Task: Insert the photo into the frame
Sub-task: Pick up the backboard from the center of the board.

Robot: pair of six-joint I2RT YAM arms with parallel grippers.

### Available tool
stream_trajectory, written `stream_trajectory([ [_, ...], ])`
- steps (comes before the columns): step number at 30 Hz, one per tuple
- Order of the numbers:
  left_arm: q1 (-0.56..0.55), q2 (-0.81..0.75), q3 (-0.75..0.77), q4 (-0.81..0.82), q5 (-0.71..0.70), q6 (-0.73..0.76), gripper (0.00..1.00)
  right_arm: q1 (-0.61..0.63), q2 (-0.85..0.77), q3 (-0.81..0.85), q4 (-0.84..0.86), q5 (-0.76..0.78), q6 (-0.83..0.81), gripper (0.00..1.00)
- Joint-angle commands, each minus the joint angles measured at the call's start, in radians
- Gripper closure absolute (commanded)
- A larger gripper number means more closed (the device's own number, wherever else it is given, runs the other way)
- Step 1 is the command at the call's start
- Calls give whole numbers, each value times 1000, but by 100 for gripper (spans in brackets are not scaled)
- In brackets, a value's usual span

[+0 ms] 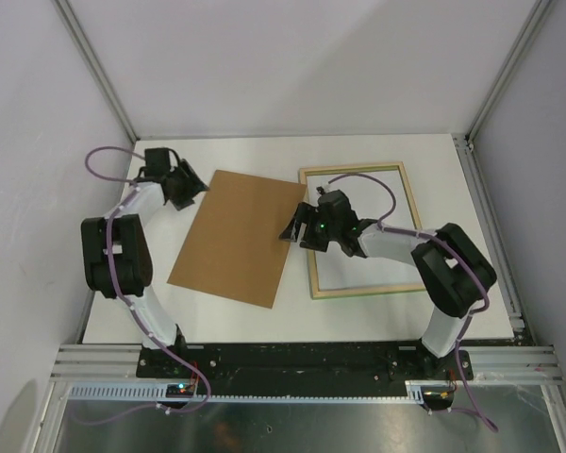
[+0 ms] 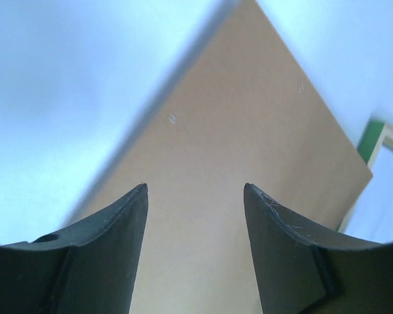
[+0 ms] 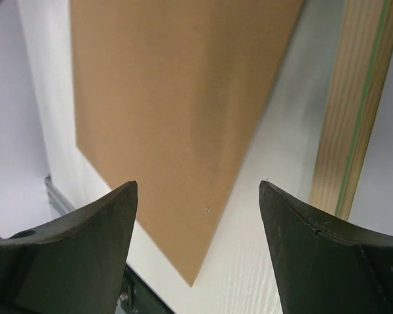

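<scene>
Left gripper (image 1: 196, 189) and right gripper (image 1: 291, 230) both gape open. Between them lies the brown backing board (image 1: 234, 238), with the frame (image 1: 358, 289) just beside the right one.

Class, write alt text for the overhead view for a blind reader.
A brown board lies askew on a white table, with a pale wooden frame to its right. The left gripper is at the board's far-left corner, the right gripper at its right edge.

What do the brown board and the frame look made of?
The brown board looks like matte fibreboard or stiff card: flat, even tan, no visible grain. The frame looks like pale unfinished wood, with lengthwise grain lines and a green edge strip.
</scene>
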State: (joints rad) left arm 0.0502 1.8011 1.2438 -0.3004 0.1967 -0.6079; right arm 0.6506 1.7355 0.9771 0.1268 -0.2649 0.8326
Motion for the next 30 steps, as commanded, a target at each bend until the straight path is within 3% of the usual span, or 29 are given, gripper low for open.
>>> stream_trajectory([
  [1,65,38,79,-3,-28,94,34,32,51,65,17,148,16,18],
  [10,95,178,127,-3,10,144,33,80,117,92,17,319,70,5],
  [15,96,213,121,-3,22,142,34,102,136,92,38,389,107,3],
  [30,93,265,74,-3,94,122,39,99,215,92,321,265,156,7],
])
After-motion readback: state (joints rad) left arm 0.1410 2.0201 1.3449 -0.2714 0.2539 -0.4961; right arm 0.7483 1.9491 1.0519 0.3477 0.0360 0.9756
